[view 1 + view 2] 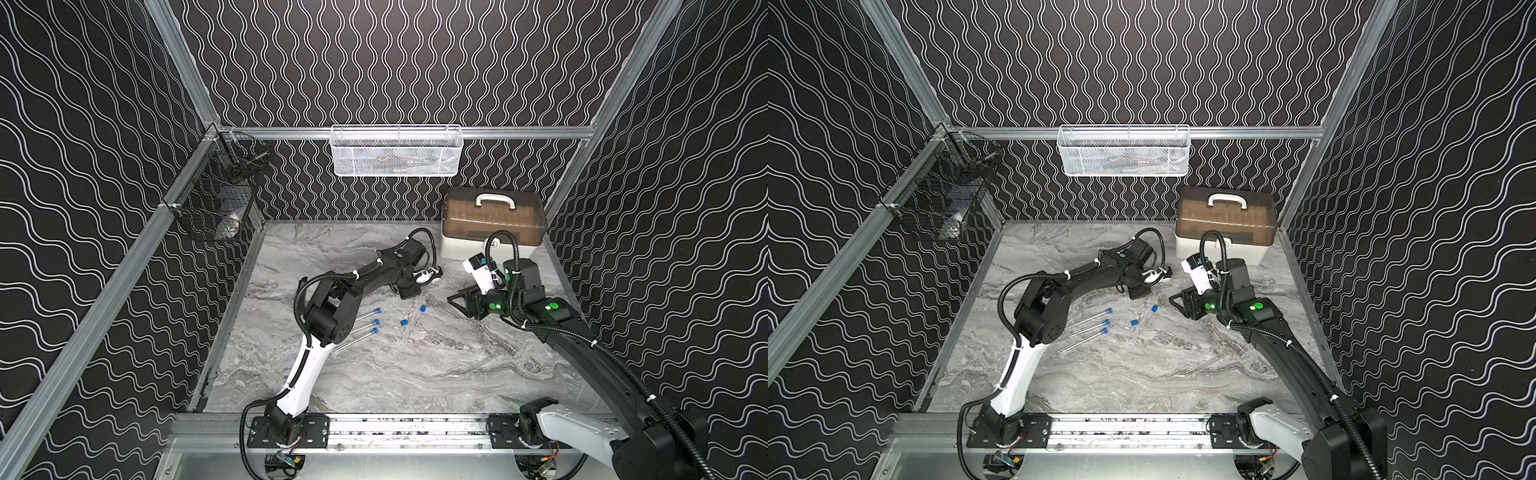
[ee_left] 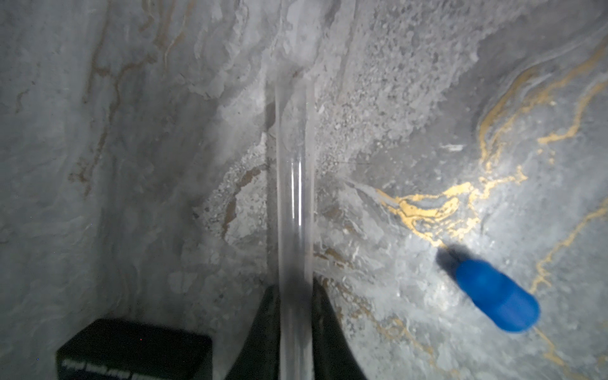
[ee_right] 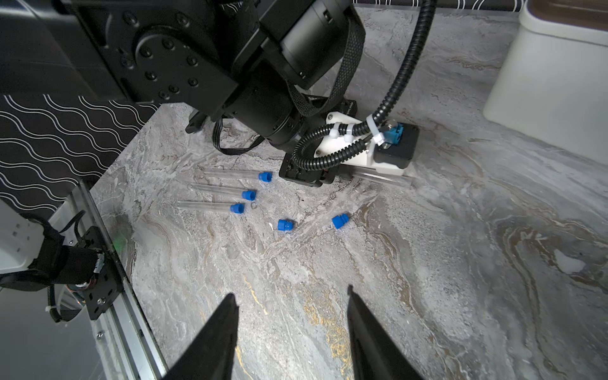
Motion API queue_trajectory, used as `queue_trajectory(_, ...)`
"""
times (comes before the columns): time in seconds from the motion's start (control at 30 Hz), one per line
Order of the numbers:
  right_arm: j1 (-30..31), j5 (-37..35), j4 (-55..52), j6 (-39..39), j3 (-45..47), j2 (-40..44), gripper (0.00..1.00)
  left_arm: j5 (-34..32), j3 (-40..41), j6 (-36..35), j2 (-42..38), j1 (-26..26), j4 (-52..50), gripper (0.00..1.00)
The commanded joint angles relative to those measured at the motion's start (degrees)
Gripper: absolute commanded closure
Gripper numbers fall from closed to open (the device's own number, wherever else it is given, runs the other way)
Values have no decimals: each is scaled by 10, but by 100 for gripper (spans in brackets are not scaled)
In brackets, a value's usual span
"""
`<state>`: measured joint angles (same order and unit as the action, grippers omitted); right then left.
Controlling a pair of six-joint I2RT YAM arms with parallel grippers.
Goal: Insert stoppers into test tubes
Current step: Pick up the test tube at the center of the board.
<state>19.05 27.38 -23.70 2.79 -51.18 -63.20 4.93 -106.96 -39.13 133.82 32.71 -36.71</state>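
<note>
Jaws on the left gripper are clamped shut around a clear test tube. It is pinched between the two dark fingers and runs straight away from the wrist camera over the marble table. It's probably lying flat on the stone, but the far end is smeared into the pattern, so that can't be said for sure. One loose stopper is seen on its side just beside that tube, not touching it. On the right gripper the jaws are held roughly half open with nothing between them, hovering over bare table. From the right wrist view, three capped tubes are laid side by side, each with a blue plug in its mouth. A second loose stopper is lying near them, apart from the other one. The held tube's open end can be spotted poking out from under the left wrist. In both top views the left fingers are hidden beneath the wrist. The capped tubes' closed ends are cut off by the left arm in a top view, and the clear glass is barely made out against the grey marble.
</note>
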Motion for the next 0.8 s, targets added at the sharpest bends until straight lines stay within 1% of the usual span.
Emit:
queue_trajectory(0.0, -1, -3, -8, 12, -3, 6, 48, -21, 21, -13, -3, 0, -28, 95)
queue_trajectory(0.17, -5, -5, -12, 13, -5, 14, 48, -9, 52, -8, -40, 0, 23, 98)
queue_trajectory(0.37, -26, 4, -6, -25, 9, 40, 48, -3, 143, -19, -128, 5, 122, 99)
queue_trajectory(0.43, -38, 8, 1, -57, 11, 50, 48, -2, 174, -23, -161, 5, 144, 99)
queue_trajectory(0.57, -54, 16, 10, -152, 2, 51, 48, 12, 241, -25, -235, 6, 176, 99)
queue_trajectory(0.67, -55, 18, -9, -207, -17, 34, 49, 27, 298, -20, -298, 9, 198, 98)
queue_trajectory(0.77, -57, 42, -46, -242, -51, -2, 48, 43, 358, -4, -363, 13, 229, 98)
